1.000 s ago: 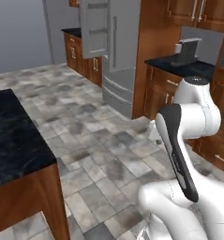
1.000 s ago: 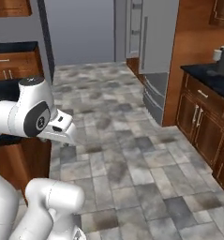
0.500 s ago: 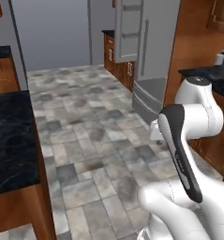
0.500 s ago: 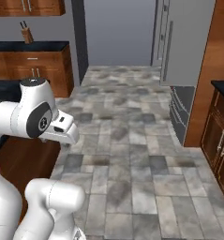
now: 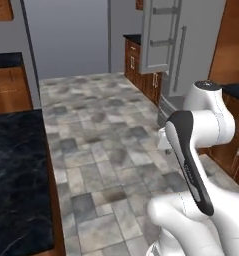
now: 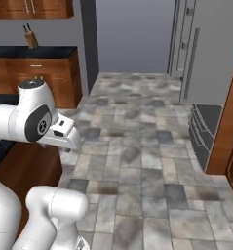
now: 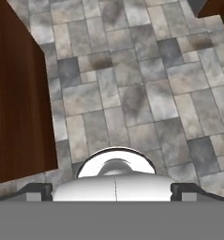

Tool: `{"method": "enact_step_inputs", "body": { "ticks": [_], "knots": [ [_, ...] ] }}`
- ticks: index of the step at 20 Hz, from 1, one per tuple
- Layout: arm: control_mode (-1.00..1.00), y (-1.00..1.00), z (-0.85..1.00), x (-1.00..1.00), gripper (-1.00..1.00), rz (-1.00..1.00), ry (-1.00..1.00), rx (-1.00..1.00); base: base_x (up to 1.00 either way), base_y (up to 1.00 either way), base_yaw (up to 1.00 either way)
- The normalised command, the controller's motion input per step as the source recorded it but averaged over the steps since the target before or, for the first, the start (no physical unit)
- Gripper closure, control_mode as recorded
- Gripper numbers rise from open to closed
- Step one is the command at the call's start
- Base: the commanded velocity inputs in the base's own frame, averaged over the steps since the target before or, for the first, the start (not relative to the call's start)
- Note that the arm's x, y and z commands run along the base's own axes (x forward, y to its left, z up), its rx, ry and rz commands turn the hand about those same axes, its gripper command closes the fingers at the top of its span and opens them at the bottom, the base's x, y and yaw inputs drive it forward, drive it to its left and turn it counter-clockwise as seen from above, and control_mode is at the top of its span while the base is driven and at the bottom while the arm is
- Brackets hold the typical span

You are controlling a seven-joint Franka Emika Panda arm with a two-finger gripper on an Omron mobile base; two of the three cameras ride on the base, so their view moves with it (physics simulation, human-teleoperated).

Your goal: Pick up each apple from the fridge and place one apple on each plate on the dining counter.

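Left base view. At the upper right, the fridge, tall and grey, with one door swung open and its shelf racks on show. Down the left edge, the black marbled top of the dining bench, bare where seen. Between them, a stretch of grey tiled floor. At the lower right, the white arm, folded up high, well apart from the fridge. Step in hand, by judgement: the approach to the fridge for a first apple, with nothing carried. Apples presumably on the fridge shelves, the inside being hidden from this angle.

Right base view. Fridge along the right edge, with a long bar handle and closed lower drawers under it. Arm at the left, the hand pointing down and forward over the floor. Added here and missing from the other base view: wooden cabinets at the upper left, with a knife block on their dark top.

Hand view. Looks straight down at floor tiles. Brown wood base of the bench filling the left side. Claw at the bottom edge, its two dark tips set wide apart, so open, with nothing between them. No other view settles that point.

Next move, by judgement: bring the base closer to the open fridge, raise and extend the arm toward a shelf, find an apple, then close the claw around it.
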Motion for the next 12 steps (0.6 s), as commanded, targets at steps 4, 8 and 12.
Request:
{"method": "enact_step_inputs", "body": {
  "ticks": [4, 8, 12],
  "knots": [
    [1.00, 0.00, 0.00, 0.00, -1.00, 0.00, 0.00, 0.00, 1.00, -0.09, 0.12],
    [1.00, 0.00, 0.00, 0.00, -1.00, 0.00, 0.00, 0.00, 0.84, -0.13, 0.10],
    [1.00, 0.00, 0.00, 0.00, -1.00, 0.00, 0.00, 0.00, 0.84, -0.11, -0.02]
  ]
}}
